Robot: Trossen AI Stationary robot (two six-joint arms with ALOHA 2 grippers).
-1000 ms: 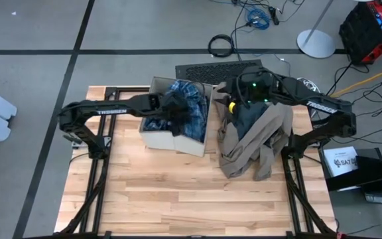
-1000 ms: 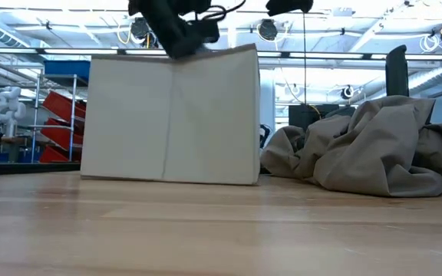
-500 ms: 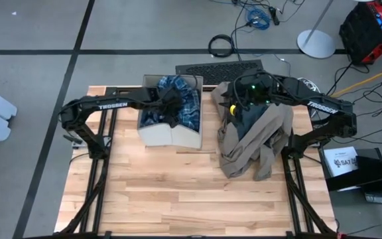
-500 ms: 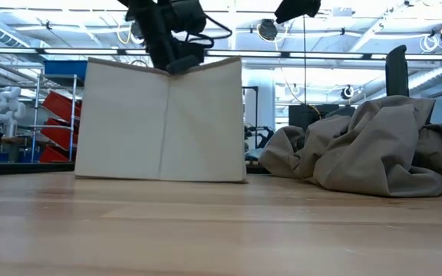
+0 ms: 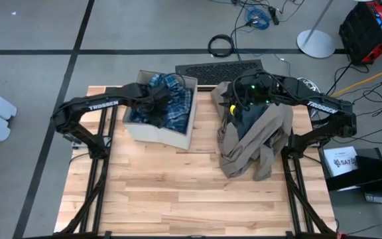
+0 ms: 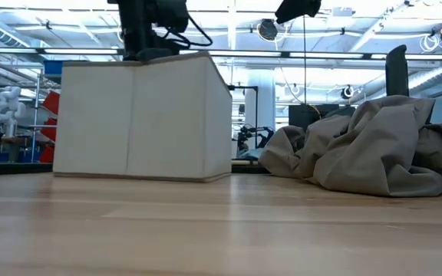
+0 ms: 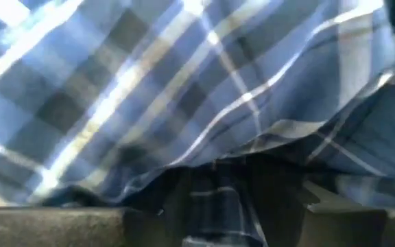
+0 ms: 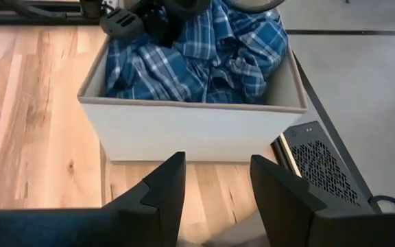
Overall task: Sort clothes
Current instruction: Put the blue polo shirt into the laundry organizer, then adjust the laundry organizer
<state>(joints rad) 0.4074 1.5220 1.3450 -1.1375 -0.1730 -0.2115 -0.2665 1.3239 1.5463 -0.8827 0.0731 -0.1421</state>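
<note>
An open white box (image 5: 152, 133) stands on the table at far left of centre, with the blue-white plaid shirt (image 5: 176, 101) heaped inside it. My left gripper (image 5: 155, 105) reaches down into the box and is part open around some of the shirt (image 7: 184, 82). A taupe-brown piece (image 5: 254, 143) lies crumpled on the table's right half, with a dark piece (image 5: 247, 116) on top of it. My right gripper (image 8: 214, 186) hangs open above the far end of this pile, facing the box (image 8: 190, 130), with nothing between its fingers. My left gripper comes at the plaid shirt from above, pointing steeply down into the box. A bunched strip of the plaid cloth (image 7: 214, 206) sits between its two fingers. How many layers it has cannot be told. The rest of the shirt lies slack in the box.
A black perforated panel (image 5: 221, 70) lies just past the table's far edge, behind the box and the pile. Bare wood (image 5: 178, 192) fills the table's near half. Cables and a red case lie on the floor beyond.
My left gripper has moved toward the table's left edge and rolled, staying in the box. The box has slid left along the table with it and turned only slightly, so the same side still faces the near edge. The shirt has stayed inside.
</note>
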